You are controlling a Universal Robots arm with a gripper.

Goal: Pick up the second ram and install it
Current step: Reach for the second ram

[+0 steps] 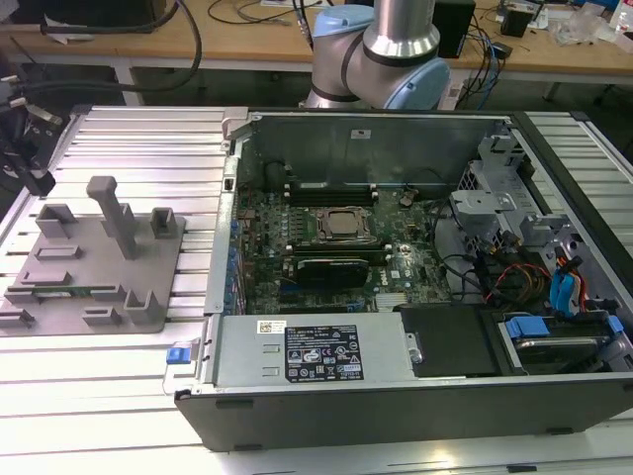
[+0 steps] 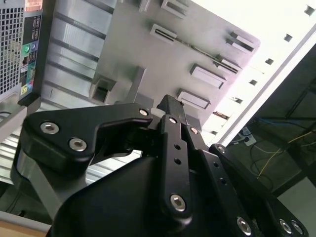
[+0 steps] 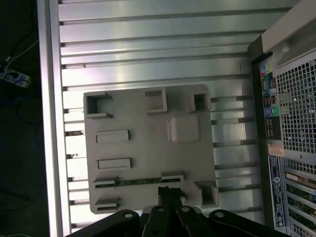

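We log: open computer case [image 1: 415, 411] on exterior view's right, motherboard [image 1: 326, 247] bare | grey holder plate [image 1: 94, 259] on that view's left | second ram [image 1: 84, 290] lying on plate.

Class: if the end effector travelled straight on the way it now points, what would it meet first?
The end effector would probably meet the ram in the grey holder plate, or the plate beside it; depth is unclear.

Electronics lab: open computer case [image 1: 376, 148], cable-strewn workbench [image 1: 237, 45].
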